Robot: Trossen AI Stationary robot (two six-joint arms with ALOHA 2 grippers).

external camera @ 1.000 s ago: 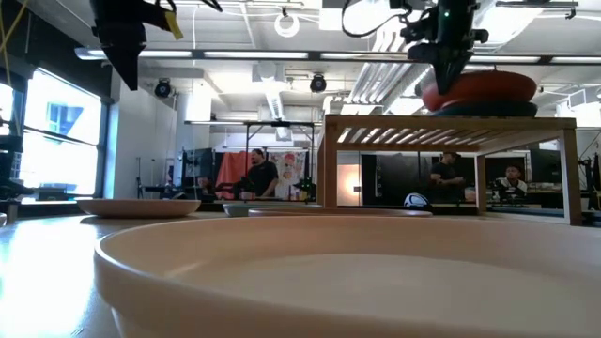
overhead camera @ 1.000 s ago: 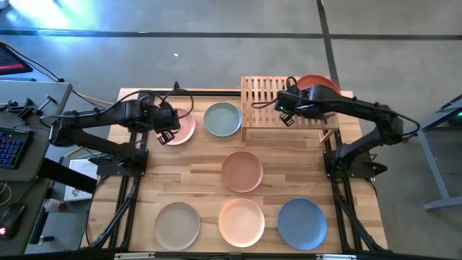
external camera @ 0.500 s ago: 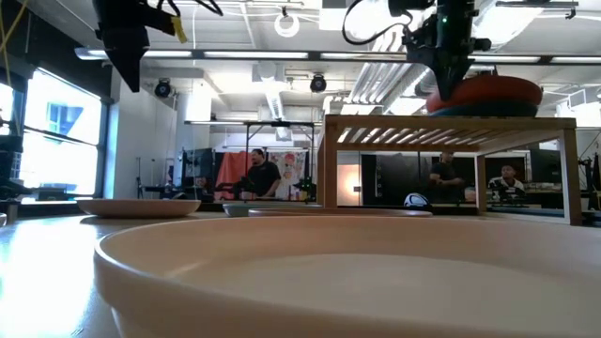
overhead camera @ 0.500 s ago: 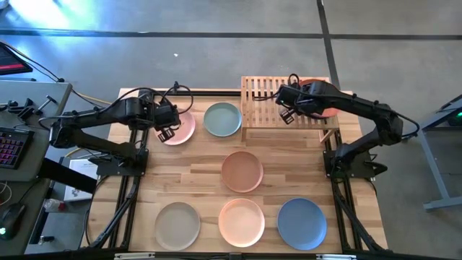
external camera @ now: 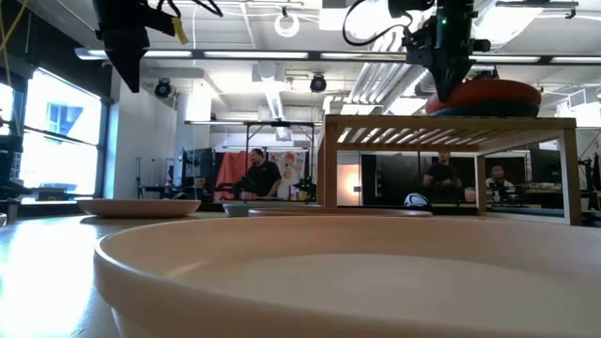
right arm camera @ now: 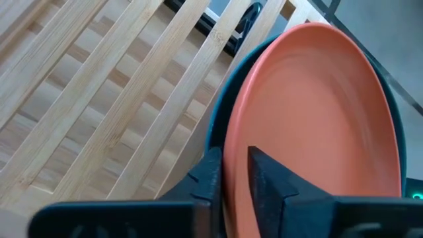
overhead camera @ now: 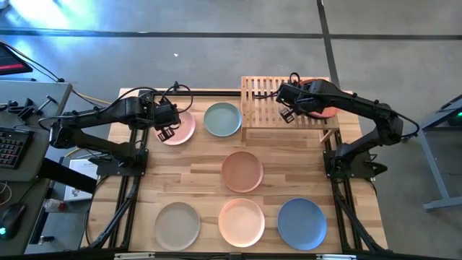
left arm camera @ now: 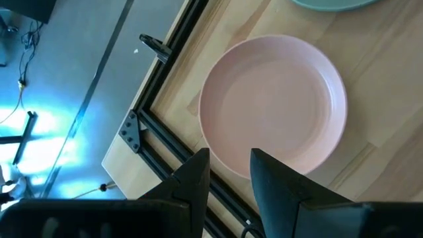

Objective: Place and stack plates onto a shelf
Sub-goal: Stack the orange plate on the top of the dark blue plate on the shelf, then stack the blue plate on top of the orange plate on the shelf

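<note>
The rust red plate [right arm camera: 317, 132] lies on the dark teal plate [right arm camera: 218, 125] at the right end of the slatted wooden shelf [overhead camera: 263, 101]. My right gripper [right arm camera: 234, 175] stands at the red plate's rim, a small gap between its fingers, one finger on each side of the rim. In the low view it [external camera: 446, 83] points down at the stack's left edge. My left gripper [left arm camera: 228, 175] hangs open above the near rim of the pink plate [left arm camera: 274, 106], which lies flat on the table's far left. My right gripper straddles the red plate's rim [right arm camera: 232, 155] on the side toward the shelf's middle, one finger outside and one over the inside. It comes slanting down from above. Whether the fingers touch the rim, I cannot tell. The plate lies tilted on the teal plate.
On the table lie a pale grey-blue plate [overhead camera: 222, 119] beside the shelf, a tan plate [overhead camera: 242, 171] in the middle, and beige-grey [overhead camera: 177, 224], peach [overhead camera: 242, 222] and blue [overhead camera: 302, 224] plates along the near edge. The shelf's left half is bare slats.
The rust red plate, held tilted and a little above the teal plate a second ago, has sunk and now lies on it, still tilted. My right gripper has come down with it and shifted slightly toward the table's right.
</note>
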